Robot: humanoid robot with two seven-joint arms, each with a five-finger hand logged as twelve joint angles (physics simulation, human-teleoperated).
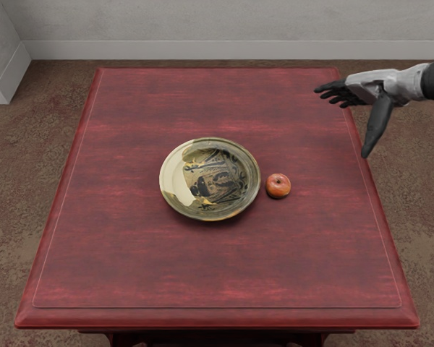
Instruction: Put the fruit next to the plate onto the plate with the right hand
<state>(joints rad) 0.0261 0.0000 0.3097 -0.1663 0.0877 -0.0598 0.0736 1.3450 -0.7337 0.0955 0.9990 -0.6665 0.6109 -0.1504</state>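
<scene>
Just beside the plate's right rim sits the red-orange fruit (278, 186) – small, round and smooth, probably light and firm. A grasp across its sides from above should suit it, though it may roll. The glossy plate (166, 182) lies mid-table (130, 253). The right hand (363, 90) hovers well apart near the far right corner, fingers spread, holding nothing – its arm is cut off, and the fruit's kind stays unclear.

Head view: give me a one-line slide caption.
Open right hand hovers near the far right corner of the table; the fruit lies untouched beside the plate.
</scene>
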